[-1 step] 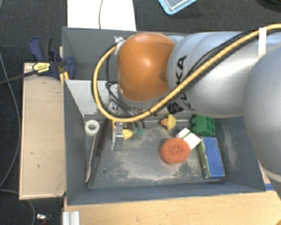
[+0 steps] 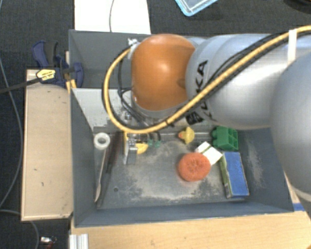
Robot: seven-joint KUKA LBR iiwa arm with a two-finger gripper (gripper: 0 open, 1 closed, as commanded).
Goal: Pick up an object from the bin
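My gripper [image 2: 130,153] hangs low over the bin's left middle, just under the arm's wrist. A small yellow piece [image 2: 141,148] lies right beside it on its right, with a bit of green next to it; whether they touch I cannot tell. A white tape roll [image 2: 101,140] sits to the gripper's left near the bin's left wall. A long dark stick [image 2: 106,166] leans along that wall below the roll.
Right of the gripper lie an orange round pad [image 2: 194,167], a white block [image 2: 210,153], a green block [image 2: 225,138], a second yellow piece [image 2: 186,135] and a blue sponge with a green edge [image 2: 234,174]. The arm covers the bin's back and right.
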